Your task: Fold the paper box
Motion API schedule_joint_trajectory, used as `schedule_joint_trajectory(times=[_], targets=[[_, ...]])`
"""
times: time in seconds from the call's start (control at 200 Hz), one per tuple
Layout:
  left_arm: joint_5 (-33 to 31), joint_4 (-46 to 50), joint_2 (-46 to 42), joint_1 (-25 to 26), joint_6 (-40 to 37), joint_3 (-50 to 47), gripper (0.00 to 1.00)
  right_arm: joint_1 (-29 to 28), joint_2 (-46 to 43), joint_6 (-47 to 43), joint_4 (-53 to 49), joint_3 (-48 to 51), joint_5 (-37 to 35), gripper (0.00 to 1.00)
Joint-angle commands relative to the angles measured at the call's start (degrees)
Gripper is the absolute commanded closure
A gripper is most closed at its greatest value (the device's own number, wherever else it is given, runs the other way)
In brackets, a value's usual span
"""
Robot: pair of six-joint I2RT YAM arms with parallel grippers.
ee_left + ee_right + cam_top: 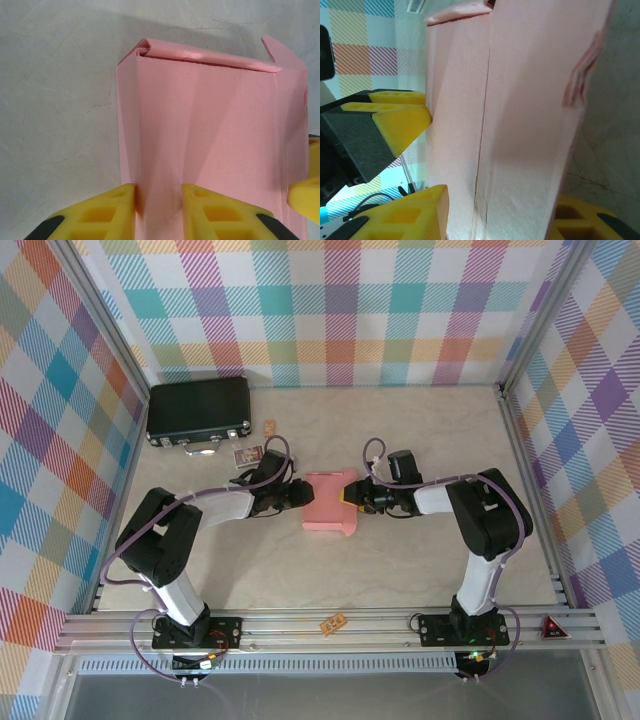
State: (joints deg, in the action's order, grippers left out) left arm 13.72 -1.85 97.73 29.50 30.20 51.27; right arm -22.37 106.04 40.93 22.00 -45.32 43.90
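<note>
1. Lying mid-table on the pale marbled table (420, 430), between the two arms: the paper box (328, 504), salmon pink and partly folded, with a tab sticking out at its near edge.
2. Reaching in from the left side of the box: the left gripper (298, 497). Meeting it from the opposite side: the right gripper (351, 498), yellow fingertips against the pink card.
3. In the left wrist view, pinching the near edge of the paper box (210, 130) with the left gripper (159, 207); creases in the card run down into the narrow gap between the yellow fingers (112, 212), so clamped on the box (not merely straddling it).
4. Along the far end of that view, a flap folded over the top, plus one loose flap (277, 50) raised at the right corner.
5. In the right wrist view, clamped across the paper box (520, 110) with the right gripper (500, 220): one yellow finger (415, 217) against each side wall, card spanning the whole gap.
6. Across the box there, touching its left wall: a fingertip of the left gripper (402, 122).
7. Well apart, at the far-left corner: a black case (200, 410) with metal latches, two small cards (247, 454) just beside it.
</note>
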Motion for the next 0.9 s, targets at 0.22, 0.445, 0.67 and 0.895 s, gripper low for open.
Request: schedule_joint_trajectory(times=[0.22,0.445,0.67,0.895], targets=[[8.62,-6.21,4.19,-0.32,1.76,-0.38,0.73,-0.37,-4.53,1.00,6.28,1.99,4.32,0.62],[10.38,-8.08,4.70,-0.32,2.94,-0.83,0.71,-0.57,-7.96,0.26,4.40,1.49,2.70,0.62],[10.36,-8.83,4.28,-0.32,3.15,-2.17,0.67,-1.57,-8.42,-2.06,-1.12,-2.20,1.66,0.62],[9.92,-9.28,5.09,-0.32,3.08,-2.09,0.65,-3.62,-7.35,-3.43,-5.29,-6.58,0.66,0.62]])
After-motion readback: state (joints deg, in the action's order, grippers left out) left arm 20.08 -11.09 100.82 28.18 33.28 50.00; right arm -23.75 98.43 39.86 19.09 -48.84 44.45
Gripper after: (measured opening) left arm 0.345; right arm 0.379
